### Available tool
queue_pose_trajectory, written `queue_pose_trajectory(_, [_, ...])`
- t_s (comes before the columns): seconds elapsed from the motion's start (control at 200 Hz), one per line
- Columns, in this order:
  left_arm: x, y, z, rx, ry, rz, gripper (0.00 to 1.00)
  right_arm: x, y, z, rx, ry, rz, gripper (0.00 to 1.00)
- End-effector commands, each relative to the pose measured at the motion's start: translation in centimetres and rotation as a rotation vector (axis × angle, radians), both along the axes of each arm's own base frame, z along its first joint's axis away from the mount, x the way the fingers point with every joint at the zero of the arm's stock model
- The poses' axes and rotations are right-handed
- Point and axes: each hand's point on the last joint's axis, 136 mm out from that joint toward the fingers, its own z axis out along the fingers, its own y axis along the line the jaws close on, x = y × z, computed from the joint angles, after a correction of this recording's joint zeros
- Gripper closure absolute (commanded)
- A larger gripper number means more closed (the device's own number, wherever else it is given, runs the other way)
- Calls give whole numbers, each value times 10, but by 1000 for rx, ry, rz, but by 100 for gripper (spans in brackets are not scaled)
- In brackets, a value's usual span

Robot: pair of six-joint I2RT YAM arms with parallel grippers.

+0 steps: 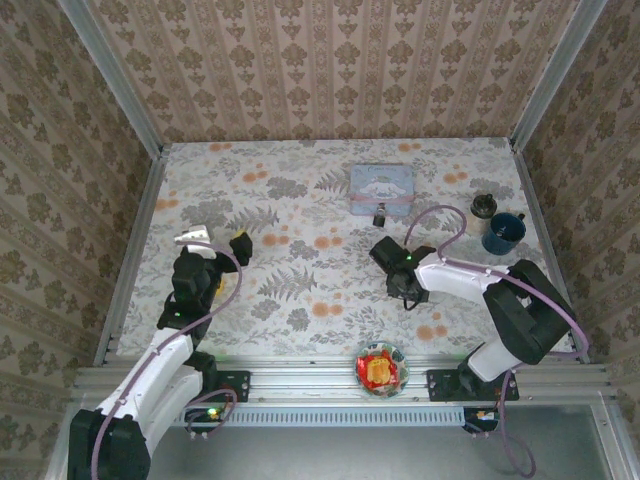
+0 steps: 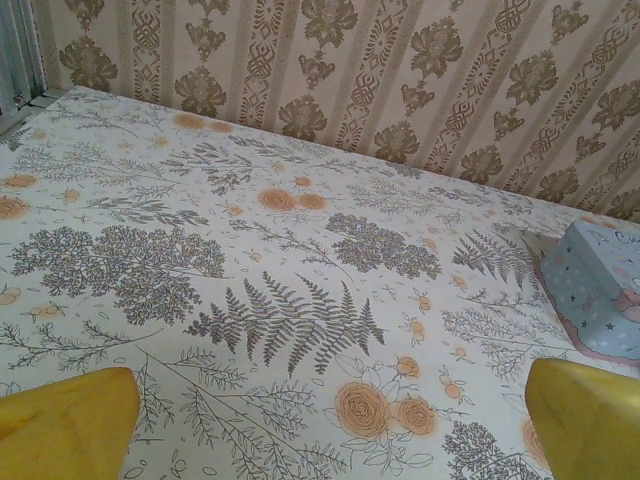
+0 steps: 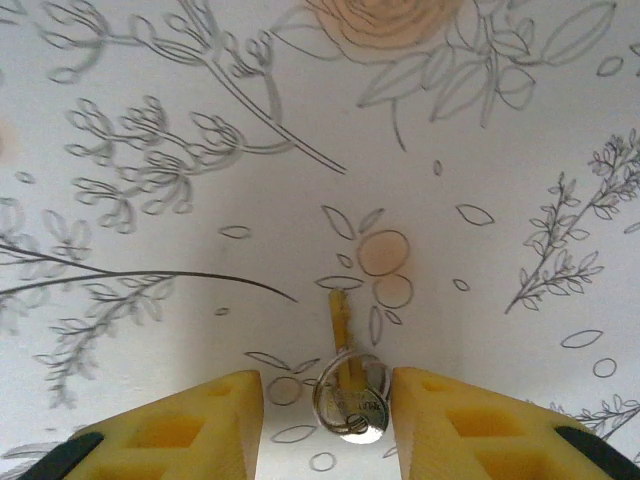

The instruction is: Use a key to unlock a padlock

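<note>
1. Top view: padlock [image 1: 380, 215] sits on the floral table [image 1: 290, 205], upper center-right of frame, just below the light blue tin [image 1: 382, 187]. Whether they touch, can't tell. Small dark body; shackle too small to read.
2. Right gripper [image 1: 407, 297] is center-right in the top view, pointed down at the table. It is lower in frame than the padlock and apart from it.
3. Right wrist view: right gripper [image 3: 326, 388] has yellow fingers [image 3: 200, 420] at the bottom edge, one on either side of the key [image 3: 340, 320]. The yellowish blade lies flat on the cloth, pointing to the top of frame. The silver key ring [image 3: 350, 405] at the head end sits btw the fingers.
4. R jaws: partly closed, not clamped. A gap shows btw the left-of-frame finger and the key ring. The right-of-frame finger is just beside the ring; contact can't tell.
5. Left gripper [image 1: 215, 243] is left-center in the top view, well apart from the padlock.
6. Left wrist view: left gripper [image 2: 325, 425] has one yellow finger in each bottom corner. L jaws are wide open, with bare floral cloth btw them.
7. A corner of the tin [image 2: 605, 290] shows at the right edge of the left wrist view.
8. Other, top view: dark jar [image 1: 484, 206] and blue mug [image 1: 503, 232] are near each other at upper right. Glass bowl [image 1: 381, 368] w/ red-yellow contents is bottom center, at the table's near edge.
</note>
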Motion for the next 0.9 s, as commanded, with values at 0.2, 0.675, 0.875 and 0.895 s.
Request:
queue_pose_trajectory(0.2, [3, -1, 11, -19, -30, 5, 0, 6, -1, 4, -44, -1, -16, 61])
queue_pose_trajectory(0.675, [2, -2, 7, -20, -18, -1, 0, -2, -16, 5, -137, 20, -45, 67])
queue_pose_trajectory(0.875, [2, -1, 6, -19, -13, 3, 0, -8, -21, 3, -138, 22, -57, 73])
queue_pose_trajectory(0.895, [2, -1, 6, -19, -14, 2, 0, -9, -21, 3, -138, 22, -57, 73])
